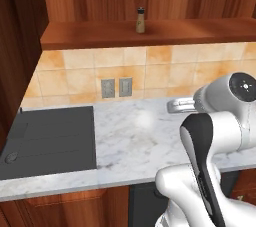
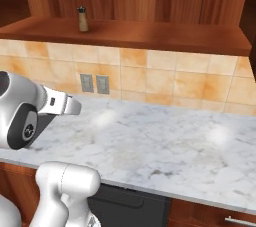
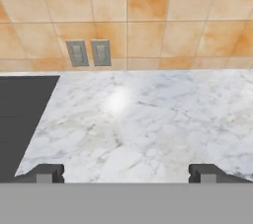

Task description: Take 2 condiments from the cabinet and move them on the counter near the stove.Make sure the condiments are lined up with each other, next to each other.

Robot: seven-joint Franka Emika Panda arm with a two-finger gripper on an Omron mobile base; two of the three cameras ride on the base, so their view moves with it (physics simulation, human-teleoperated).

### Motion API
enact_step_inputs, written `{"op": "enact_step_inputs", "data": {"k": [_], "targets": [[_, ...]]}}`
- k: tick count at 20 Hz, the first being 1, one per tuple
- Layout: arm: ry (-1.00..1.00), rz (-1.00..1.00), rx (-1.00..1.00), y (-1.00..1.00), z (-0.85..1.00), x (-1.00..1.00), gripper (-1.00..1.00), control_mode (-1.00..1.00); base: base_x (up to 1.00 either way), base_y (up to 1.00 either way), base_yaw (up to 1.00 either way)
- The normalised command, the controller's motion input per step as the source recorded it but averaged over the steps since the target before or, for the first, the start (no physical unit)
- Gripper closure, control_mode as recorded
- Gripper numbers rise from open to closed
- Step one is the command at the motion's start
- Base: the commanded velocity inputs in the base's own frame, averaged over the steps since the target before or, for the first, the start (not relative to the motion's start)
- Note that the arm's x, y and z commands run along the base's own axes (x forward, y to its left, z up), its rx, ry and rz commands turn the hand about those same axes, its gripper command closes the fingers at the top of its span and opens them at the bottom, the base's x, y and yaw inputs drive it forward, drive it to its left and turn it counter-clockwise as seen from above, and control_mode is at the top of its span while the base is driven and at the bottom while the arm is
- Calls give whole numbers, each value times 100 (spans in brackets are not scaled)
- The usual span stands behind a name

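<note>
One shaker is what we can spot up there, tan with a dark cap, standing upright near the front edge of the cabinet shelf, an easy place to reach from below. Our gripper hangs low over the tabletop, fingers spread wide with nothing between them, aimed at the tiled wall and its two outlets. We reckon the next reach must climb past the shelf lip. The stove lies to the left, with broad bare marble beside it for lining bottles up.
</note>
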Motion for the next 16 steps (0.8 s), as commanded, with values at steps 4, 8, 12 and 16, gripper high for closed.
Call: {"op": "enact_step_inputs", "data": {"k": [4, 8, 12, 16], "targets": [[0, 2, 0, -1, 53, -23, -100, -100, 0, 0, 0], [0, 0, 0, 0, 74, -14, -100, -100, 0, 0, 0], [-1, 0, 0, 0, 61, 3, -100, -100, 0, 0, 0], [-3, 0, 0, 0, 31, 35, -100, -100, 0, 0, 0]]}}
